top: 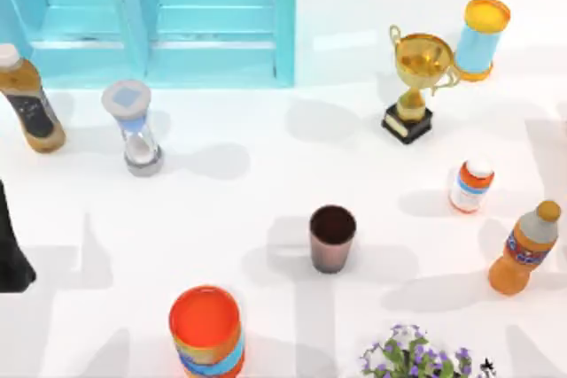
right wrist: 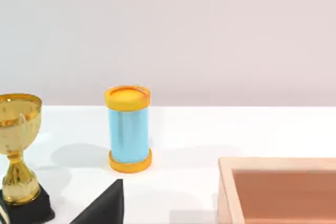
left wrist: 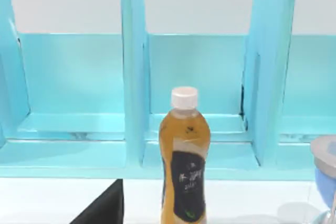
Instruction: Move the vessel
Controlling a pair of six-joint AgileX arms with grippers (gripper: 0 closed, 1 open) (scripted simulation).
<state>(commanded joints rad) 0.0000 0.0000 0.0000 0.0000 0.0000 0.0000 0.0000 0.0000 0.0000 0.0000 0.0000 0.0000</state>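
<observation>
— Vessel [top: 332, 238] location?
— Upright on the white table [top: 266, 192], near-centre, standing alone. Orange-and-blue can [top: 206, 332] near-left of it, flowers [top: 412, 358] at the near edge to its right.
— Far side?
— Teal shelf [top: 151, 19] far left; tea bottle [top: 29, 99] and hourglass [top: 133, 126] in front of it. Trophy [top: 416, 86] and blue canister [top: 481, 39] far right.
— Arms?
— Dark shape at the left edge, probably the left arm [top: 11, 250]. Jaws on either gripper: cannot tell.
</observation>
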